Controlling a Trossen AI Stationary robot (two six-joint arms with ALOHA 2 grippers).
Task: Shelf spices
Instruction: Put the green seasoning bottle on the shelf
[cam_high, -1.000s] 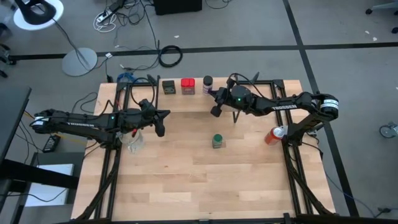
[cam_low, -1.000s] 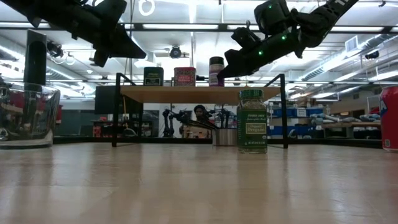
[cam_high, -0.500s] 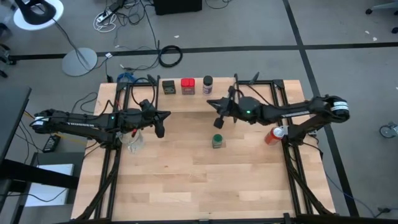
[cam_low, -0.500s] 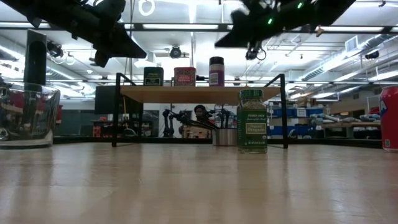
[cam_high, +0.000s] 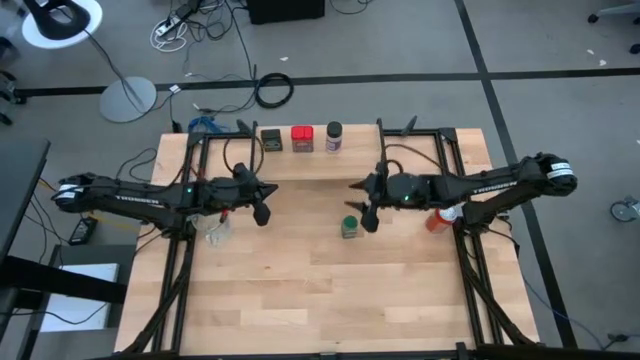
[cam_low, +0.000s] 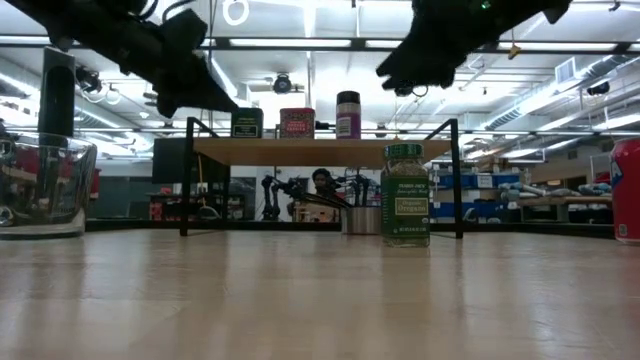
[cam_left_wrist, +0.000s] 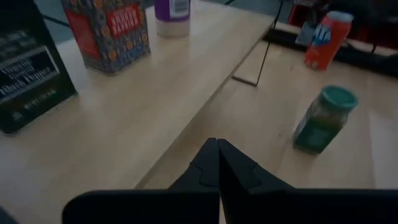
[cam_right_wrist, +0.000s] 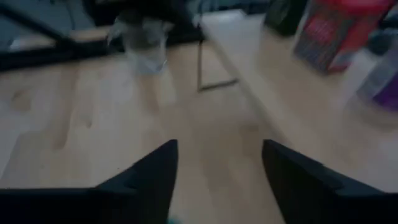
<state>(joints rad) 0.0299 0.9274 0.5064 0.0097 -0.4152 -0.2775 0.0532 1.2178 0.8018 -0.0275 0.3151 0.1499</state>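
On the shelf (cam_high: 330, 160) at the table's far edge stand three spices: a dark tin (cam_high: 271, 139), a red tin (cam_high: 302, 138) and a purple-labelled jar (cam_high: 334, 137). The green jar (cam_high: 350, 226) stands upright on the table in front of the shelf. My right gripper (cam_high: 368, 216) hangs open, high above the table, just to the right of the green jar; its fingers (cam_right_wrist: 149, 180) stand apart over bare wood. My left gripper (cam_high: 261, 210) is shut, in the air left of the middle, pointing at the shelf (cam_left_wrist: 124, 118).
A clear glass cup (cam_high: 219, 232) stands near the table's left edge, under my left arm. A red drink can (cam_high: 440, 217) stands at the right, beside my right arm. Bare wood fills the table's near half.
My right gripper has drawn back from the shelf by the purple-labelled jar, gone toward the table's near edge and is still moving, close to the green jar. Its fingers have opened on the way. The three containers on the shelf have kept still.
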